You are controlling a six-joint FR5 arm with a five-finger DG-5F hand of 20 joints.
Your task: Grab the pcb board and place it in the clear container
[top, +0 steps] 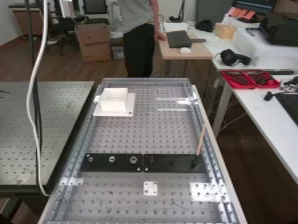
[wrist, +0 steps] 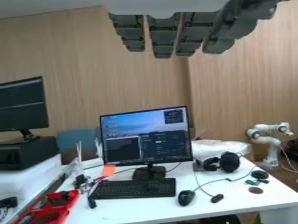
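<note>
Robot hand [wrist: 131, 33]: fingers [wrist: 162, 36] dark grey, blocky and elongated, with stepped edges, faceted faces and narrowed, blunt ends; small surface details too fine to tell. Adjoining body part [wrist: 166, 5]: pale greyish white, smooth, plain-faced, with rounded lower corners.
</note>
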